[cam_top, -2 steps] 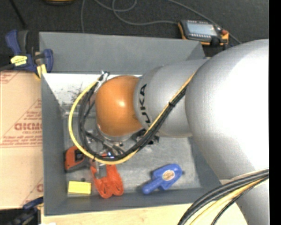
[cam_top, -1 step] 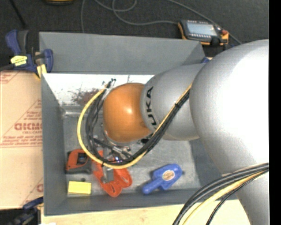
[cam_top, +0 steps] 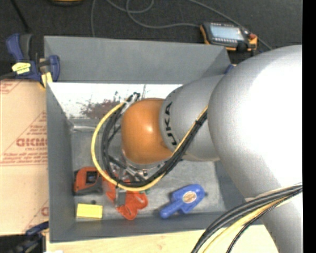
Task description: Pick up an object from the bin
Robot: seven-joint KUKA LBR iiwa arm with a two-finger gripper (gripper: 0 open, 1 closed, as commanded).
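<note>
The bin [cam_top: 59, 141] didn't have much free room. The arm [cam_top: 253, 115] came in over the right wall and covered pretty much the whole right half of the floor except the front part. What stayed bare was a strip of floor along the left wall and up toward the back left corner, plus some at the front right.

All the loose stuff sat in a row along the front wall. A flat yellow block [cam_top: 89, 211] lay close to the front left corner. An orange and black thing that looked like a tape measure [cam_top: 87, 179] was just behind it, near the left wall. A red-orange plastic piece [cam_top: 129, 204] lay about mid-way along the front wall, and a blue piece with a round sticker [cam_top: 183, 200] was to its right, apart from it.

The wrist pointed steeply down into the bin, with the orange cover [cam_top: 142, 130] on top and yellow and black cables [cam_top: 97, 141] looping round its left side. The claw [cam_top: 127, 179] hung low under that cover, right at the back edge of the red-orange piece, with the tape measure just beside it on the left. Couldn't tell how far open the claw was or whether it had hold of anything, since the cover and cables hid it.
</note>
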